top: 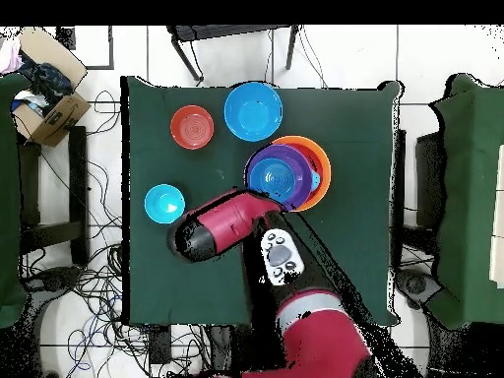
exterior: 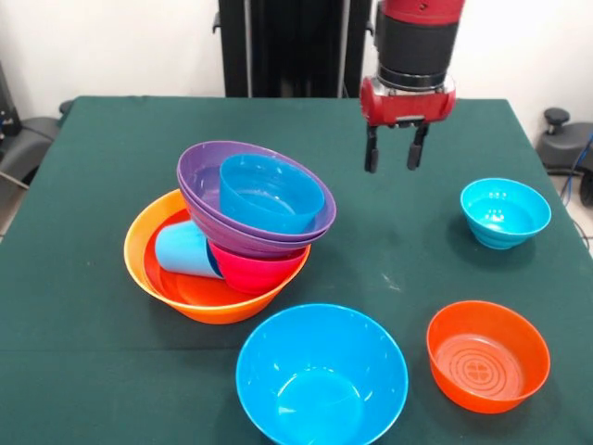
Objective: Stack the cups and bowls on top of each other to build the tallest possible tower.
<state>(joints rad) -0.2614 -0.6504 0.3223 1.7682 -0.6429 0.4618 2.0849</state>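
Observation:
A leaning tower stands left of centre on an orange bowl point(exterior: 139, 243) point(top: 319, 160). A red-orange bowl point(exterior: 185, 287) lies inside it. On that rest a light blue cup point(exterior: 183, 250) lying on its side and a magenta bowl point(exterior: 258, 271). Two nested purple bowls point(exterior: 199, 181) tilt on top of these, with a blue bowl point(exterior: 269, 193) point(top: 276, 177) in them. My gripper point(exterior: 392, 167) hangs open and empty above the table, right of the tower and apart from it. In the overhead view the arm's wrist hides it.
Three loose bowls sit on the green table point(exterior: 111, 139): a large blue bowl point(exterior: 320, 375) point(top: 253, 110) at the front, a red-orange bowl point(exterior: 486, 357) point(top: 192, 126) at front right, and a small cyan bowl point(exterior: 505, 213) point(top: 163, 203) right of my gripper.

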